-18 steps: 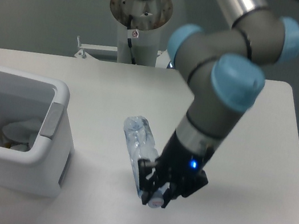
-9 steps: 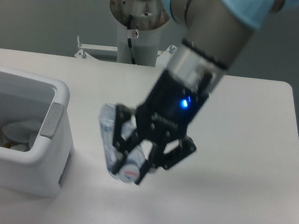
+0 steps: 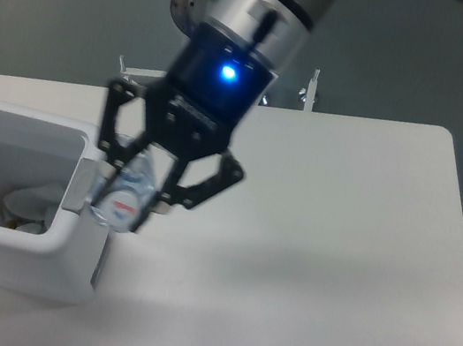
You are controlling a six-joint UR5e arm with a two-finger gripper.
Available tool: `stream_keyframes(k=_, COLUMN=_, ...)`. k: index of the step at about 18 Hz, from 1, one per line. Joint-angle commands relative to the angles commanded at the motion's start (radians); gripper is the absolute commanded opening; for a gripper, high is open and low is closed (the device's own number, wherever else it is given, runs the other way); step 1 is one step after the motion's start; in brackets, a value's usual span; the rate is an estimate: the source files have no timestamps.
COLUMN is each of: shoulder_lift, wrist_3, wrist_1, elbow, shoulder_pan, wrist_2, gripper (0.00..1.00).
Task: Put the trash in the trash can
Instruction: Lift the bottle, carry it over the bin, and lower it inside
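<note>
White worktop (image 3: 335, 245) fills most of the scene, with a grey wall behind it and the arm's pale mounting post at the back edge. At the worktop's left end stands the trash can (image 3: 67, 243), a boxy white bin with a thick rim and a grey tab on the side facing the arm. Inside it, low down, lie a few pale bits of rubbish, too indistinct to name.

Just right of the bin's right-hand rim hangs the gripper (image 3: 132, 194), a black housing with a blue light glowing on it. Its jaws are clamped on the crushed plastic bottle (image 3: 124, 195), clear and bluish, with a white cap showing a red mark. The bottle hangs tilted, clear of the worktop, its lower end level with the grey tab and overlapping the rim of the bin as seen from here. Whether it touches the rim I cannot tell. A soft shadow of the arm lies on the worktop just beside the bin.
</note>
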Motion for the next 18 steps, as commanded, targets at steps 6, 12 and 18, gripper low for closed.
stream_keyframes(k=6, shoulder_lift=-0.02, wrist_3=-0.008, wrist_1=0.011, elbow=-0.003, shoulder_pan=-0.086, wrist_2=0.003, gripper=0.0)
stream_keyframes(k=12, shoulder_lift=-0.049, wrist_3=-0.008, wrist_1=0.054, elbow=-0.011, shoulder_pan=-0.147, wrist_2=0.003, gripper=0.04)
stream_keyframes(k=18, shoulder_lift=-0.072, wrist_3=0.008, wrist_1=0.091, elbow=-0.015, shoulder_pan=-0.164, wrist_2=0.005, gripper=0.45)
